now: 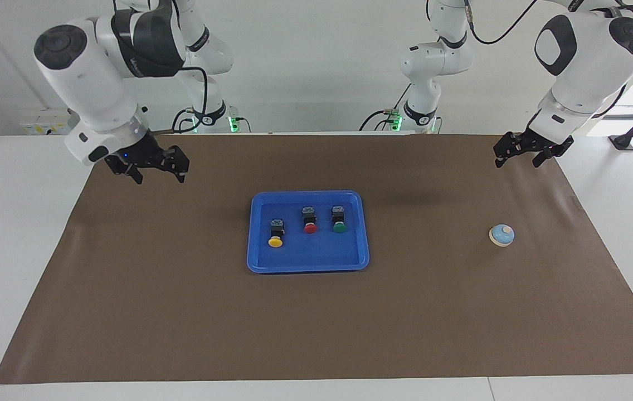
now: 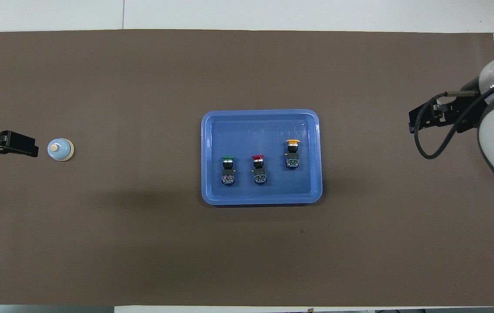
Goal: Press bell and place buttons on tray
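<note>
Lying in the facing view's right part, the bell (image 1: 501, 235) is found just below the empty, open left gripper (image 1: 524, 156), well apart from the empty, open right gripper (image 1: 156, 171) at upper left, with all three buttons (image 1: 309, 219) resting on the blue tray (image 1: 305, 260).

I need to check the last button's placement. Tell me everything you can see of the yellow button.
The yellow button has a black body and a round yellow cap. It lies on its side in the blue tray, cap pointing away from the robots, slightly farther from them than the other two buttons, at the right arm's end of the row. Nothing else touches it.
</note>
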`<state>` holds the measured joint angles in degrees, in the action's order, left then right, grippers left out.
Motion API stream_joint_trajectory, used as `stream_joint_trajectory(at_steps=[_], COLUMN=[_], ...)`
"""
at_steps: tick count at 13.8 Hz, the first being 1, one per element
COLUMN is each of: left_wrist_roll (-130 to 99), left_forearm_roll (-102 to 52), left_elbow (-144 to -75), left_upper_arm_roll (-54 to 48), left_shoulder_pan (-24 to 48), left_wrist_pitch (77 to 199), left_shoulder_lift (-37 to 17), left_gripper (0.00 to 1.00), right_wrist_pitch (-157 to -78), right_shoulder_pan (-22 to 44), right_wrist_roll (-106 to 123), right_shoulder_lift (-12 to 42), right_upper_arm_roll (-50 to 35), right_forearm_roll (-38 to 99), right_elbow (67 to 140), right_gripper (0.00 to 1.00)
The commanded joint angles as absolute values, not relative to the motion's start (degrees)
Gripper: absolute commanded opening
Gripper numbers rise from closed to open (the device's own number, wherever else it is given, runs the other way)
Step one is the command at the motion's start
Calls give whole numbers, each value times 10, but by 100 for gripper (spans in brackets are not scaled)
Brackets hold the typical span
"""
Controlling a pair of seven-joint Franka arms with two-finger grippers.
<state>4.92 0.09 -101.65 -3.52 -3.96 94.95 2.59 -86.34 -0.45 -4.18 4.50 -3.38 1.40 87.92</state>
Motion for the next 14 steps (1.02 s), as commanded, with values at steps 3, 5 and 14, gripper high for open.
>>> stream_joint_trajectory(at_steps=[3, 5, 14], left_wrist_roll=[46, 46, 46], left_forearm_roll=[-7, -7, -7], left_elbow=[-1019, -1019, -1019], left_upper_arm_roll=[-32, -32, -32], left_shoulder_pan=[-37, -37, -37], left_wrist_pitch=[954, 954, 954], left_shoulder_lift=[33, 33, 33], left_gripper=[100, 100, 100], right_wrist_pitch=[-817, -812, -822], right_shoulder_pan=[-21, -23, -40], right_wrist_roll=[-11, -10, -7], right_shoulder_lift=[-11, -18, -42], right_upper_arm_roll=[-43, -43, -48], right_forearm_roll=[-18, -18, -6], right_elbow=[899, 903, 928], right_gripper=[100, 100, 100])
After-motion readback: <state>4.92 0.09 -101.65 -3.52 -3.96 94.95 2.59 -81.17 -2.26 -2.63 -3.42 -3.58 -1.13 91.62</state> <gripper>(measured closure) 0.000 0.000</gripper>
